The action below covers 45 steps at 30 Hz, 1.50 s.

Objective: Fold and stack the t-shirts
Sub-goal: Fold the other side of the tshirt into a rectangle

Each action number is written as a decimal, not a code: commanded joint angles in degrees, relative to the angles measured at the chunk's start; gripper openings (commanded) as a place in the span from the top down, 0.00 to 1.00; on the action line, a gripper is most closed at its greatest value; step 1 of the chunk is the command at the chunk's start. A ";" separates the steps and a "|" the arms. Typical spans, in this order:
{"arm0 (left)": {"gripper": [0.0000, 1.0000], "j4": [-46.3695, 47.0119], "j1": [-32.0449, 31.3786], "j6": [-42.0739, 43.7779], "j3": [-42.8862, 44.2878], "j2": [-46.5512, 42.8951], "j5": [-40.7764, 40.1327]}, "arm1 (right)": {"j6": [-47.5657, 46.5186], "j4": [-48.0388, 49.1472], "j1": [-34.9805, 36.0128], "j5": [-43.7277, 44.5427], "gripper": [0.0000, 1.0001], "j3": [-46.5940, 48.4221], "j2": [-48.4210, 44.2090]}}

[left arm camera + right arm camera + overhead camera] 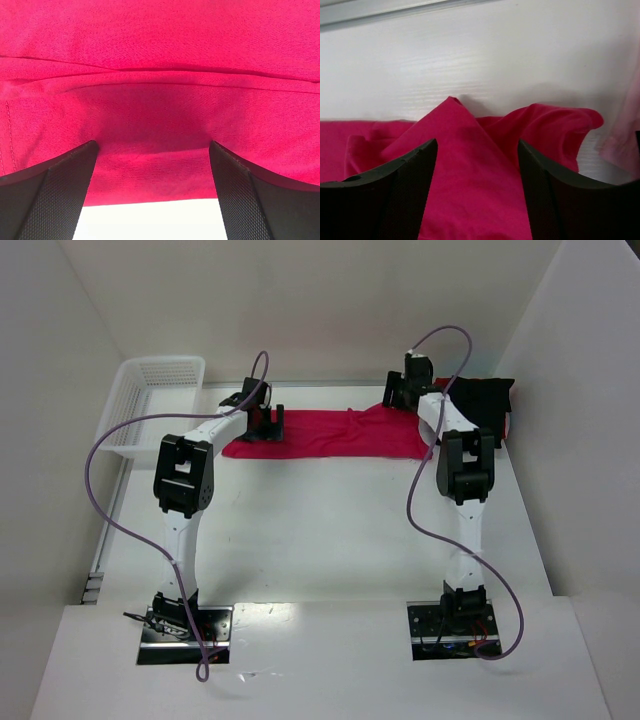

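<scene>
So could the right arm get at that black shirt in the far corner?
Probably yes. The black shirt lies just beside the right gripper, which is open over the red shirt, and nothing seems to stand between them.

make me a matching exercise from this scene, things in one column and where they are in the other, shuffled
Things:
1. white basket
2. red t-shirt
3. dark garment
4. left end effector

Places or states:
a. far right corner of the table
b. open, over the shirt's left end
c. far left, at the table's edge
d. spread across the far middle

Pairs: 1-c, 2-d, 3-a, 4-b
</scene>
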 commanded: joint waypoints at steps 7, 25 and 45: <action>0.01 0.01 0.27 1.43 0.39 -0.77 0.36 | -3.32 1.94 0.50 -2.09 0.35 -0.93 0.04; 0.01 -1.05 0.27 1.43 2.58 0.28 0.36 | -4.38 -2.54 0.50 -2.09 0.72 2.59 4.26; 0.01 -1.05 0.27 1.43 3.11 0.81 0.36 | -3.24 -2.02 -3.36 3.00 0.91 0.39 -0.66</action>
